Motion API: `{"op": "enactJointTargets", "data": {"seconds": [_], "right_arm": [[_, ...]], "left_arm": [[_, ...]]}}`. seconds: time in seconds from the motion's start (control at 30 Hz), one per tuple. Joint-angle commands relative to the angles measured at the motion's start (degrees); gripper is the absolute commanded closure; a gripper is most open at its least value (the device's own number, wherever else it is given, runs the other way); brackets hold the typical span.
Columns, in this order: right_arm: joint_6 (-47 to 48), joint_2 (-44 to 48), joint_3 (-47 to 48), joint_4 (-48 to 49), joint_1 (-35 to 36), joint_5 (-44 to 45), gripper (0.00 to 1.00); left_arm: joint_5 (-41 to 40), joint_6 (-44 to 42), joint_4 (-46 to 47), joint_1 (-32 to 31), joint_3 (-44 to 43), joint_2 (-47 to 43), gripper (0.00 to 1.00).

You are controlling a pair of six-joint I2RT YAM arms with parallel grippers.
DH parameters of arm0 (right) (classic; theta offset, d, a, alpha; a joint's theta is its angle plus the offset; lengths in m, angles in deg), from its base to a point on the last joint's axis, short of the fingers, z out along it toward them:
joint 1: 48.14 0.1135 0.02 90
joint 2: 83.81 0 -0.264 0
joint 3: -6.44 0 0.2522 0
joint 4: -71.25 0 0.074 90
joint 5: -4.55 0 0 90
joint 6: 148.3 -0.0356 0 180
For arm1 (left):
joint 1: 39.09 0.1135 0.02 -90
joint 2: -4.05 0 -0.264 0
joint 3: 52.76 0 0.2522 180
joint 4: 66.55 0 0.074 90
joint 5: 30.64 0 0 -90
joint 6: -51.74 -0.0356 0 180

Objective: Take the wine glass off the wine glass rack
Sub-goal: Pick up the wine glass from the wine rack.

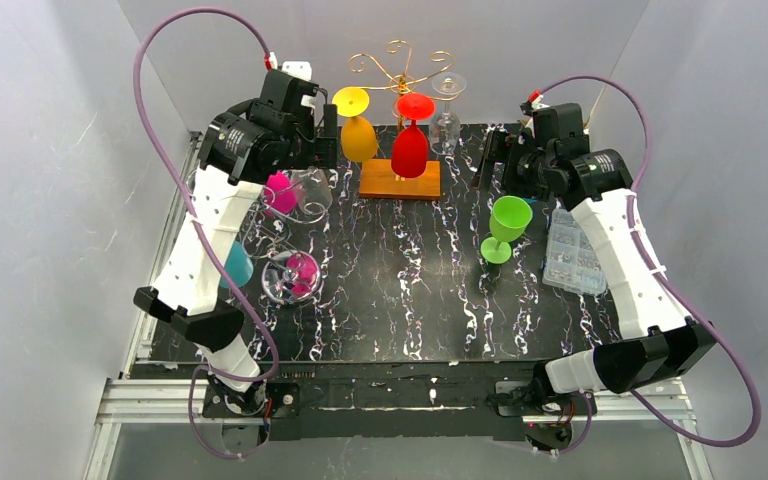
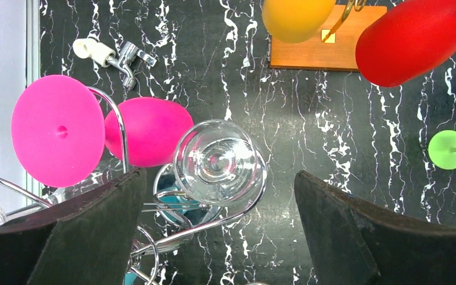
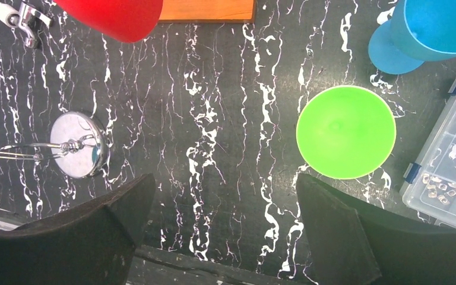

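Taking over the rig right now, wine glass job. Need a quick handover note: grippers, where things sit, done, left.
Left gripper: open, empty, directly above the clear glass hanging in the silver wire rack, next to a pink glass.
Right gripper: open, empty, over the table beside the green glass.
Green glass stands upright on the table, off both racks.
Gold rack holds a yellow glass and a red glass.
Done: no glass gripped yet.
Left: probably lower the left gripper, close on the clear glass, and lift it off the rack.

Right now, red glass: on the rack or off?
On: the red glass hangs upside down from the rack, foot up, bowl down.
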Motion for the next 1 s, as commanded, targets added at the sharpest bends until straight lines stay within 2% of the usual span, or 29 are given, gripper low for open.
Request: {"op": "enactJointTargets", "data": {"seconds": [0.0, 0.27, 0.67, 0.97], "right_arm": [[-0.35, 2.18, -1.0, 2.98, 0.15, -0.94, 0.02], [-0.23, 2.14, -1.67, 3.57, 0.15, -1.04, 0.02], [-0.35, 1.96, -2.29, 4.06, 0.19, -0.94, 0.02], [-0.48, 1.79, -2.63, 4.27, 0.21, -0.94, 0.02]], "left_arm": [[0.47, 1.21, -1.36, 1.58, -0.88, 0.15, 0.08], [3.54, 2.12, -1.0, 4.19, -0.87, 1.16, 0.19], [6.53, 2.96, 0.24, 6.08, 1.83, 0.61, 0.3], [7.06, 3.61, 1.74, 6.89, 5.78, -1.38, 0.32]]}}
